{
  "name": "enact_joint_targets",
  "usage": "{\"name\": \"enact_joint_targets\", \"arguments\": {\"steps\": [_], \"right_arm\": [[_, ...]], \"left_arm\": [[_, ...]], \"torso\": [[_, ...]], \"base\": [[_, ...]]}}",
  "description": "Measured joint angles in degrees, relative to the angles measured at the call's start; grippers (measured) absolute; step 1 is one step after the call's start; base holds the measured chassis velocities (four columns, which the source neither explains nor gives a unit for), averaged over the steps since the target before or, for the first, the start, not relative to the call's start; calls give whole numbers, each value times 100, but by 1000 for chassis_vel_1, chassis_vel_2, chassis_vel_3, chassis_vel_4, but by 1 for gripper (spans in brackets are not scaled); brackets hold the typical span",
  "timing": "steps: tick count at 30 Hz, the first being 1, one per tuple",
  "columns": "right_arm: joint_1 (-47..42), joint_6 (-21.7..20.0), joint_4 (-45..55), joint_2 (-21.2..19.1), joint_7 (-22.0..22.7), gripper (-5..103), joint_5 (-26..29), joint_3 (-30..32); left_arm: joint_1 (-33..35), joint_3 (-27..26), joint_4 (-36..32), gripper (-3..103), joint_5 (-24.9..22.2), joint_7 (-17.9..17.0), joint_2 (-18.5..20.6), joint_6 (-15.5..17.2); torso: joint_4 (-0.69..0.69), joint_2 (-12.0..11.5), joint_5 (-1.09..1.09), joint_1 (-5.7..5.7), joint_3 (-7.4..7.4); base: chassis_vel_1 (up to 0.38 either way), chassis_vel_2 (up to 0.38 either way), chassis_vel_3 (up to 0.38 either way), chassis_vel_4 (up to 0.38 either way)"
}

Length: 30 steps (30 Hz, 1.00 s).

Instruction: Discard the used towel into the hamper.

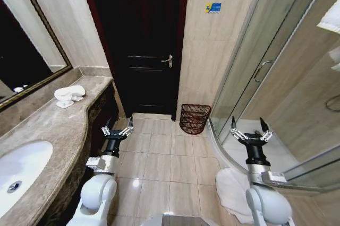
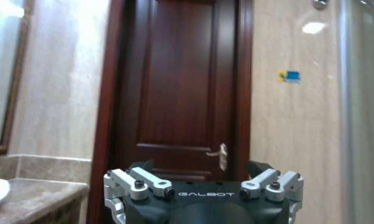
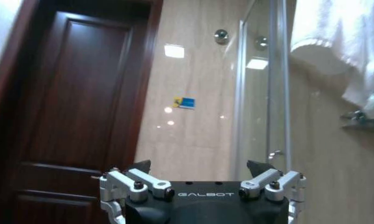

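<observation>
The hamper [image 1: 194, 118] is a small round basket of thin dark reddish-brown wire, openwork so the tiles show through, narrowing toward its base; it stands on the glossy beige tiled floor [image 1: 159, 165] against the wall, just right of the dark panelled wooden door [image 1: 139, 40] and beside the curved glass shower enclosure [image 1: 276, 72]. A crumpled white towel [image 1: 69, 95] lies on the mottled brown marble counter [image 1: 48, 130], well left of the hamper, beyond the white oval sink [image 1: 21, 170] whose near edge is cut off by the picture's border. Another pale cloth [image 1: 231, 191] lies on the floor at the shower's base, nearer the robot than the hamper, partly hidden behind the right arm, so its shape is hard to make out. The left gripper [image 1: 117, 129] hangs over the tiles left of the hamper, its metal fingers spread and holding nothing; the right gripper [image 1: 250, 130] is raised to the hamper's right, in front of the shower glass, fingers likewise spread and empty. In the right wrist view a white towel hanging in the shower [image 3: 336, 42] is cut off at the picture's edge.
</observation>
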Motion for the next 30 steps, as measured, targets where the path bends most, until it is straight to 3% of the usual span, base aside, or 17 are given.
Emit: {"name": "enact_joint_targets", "arguments": {"steps": [2,6,14,16,24,30], "right_arm": [[27,13,19,6,-321,100,139,-37],[95,76,-95,1,-460,100,217,-69],[122,299,-244,-6,-225,100,-2,49],[86,267,-196,-4,-129,100,-69,68],[70,30,-126,19,204,100,-34,-81],[73,137,-144,32,181,100,-24,-116]], "left_arm": [[118,-60,-120,98,89,188,-22,259],[189,-53,-204,98,66,119,-42,485],[151,-29,-243,100,110,-185,-84,641],[136,-34,-219,92,109,-132,-77,591],[80,-29,-109,97,97,134,-88,269],[30,5,-101,98,26,-32,-73,223]], "torso": [[1,0,0,0,0],[1,0,1,0,0],[0,0,1,0,0],[0,0,1,0,0],[1,0,0,0,0],[1,0,0,0,0]], "base": [[0,0,0,0],[0,0,0,0],[0,0,0,0],[0,0,0,0],[0,0,0,0],[0,0,0,0]]}}
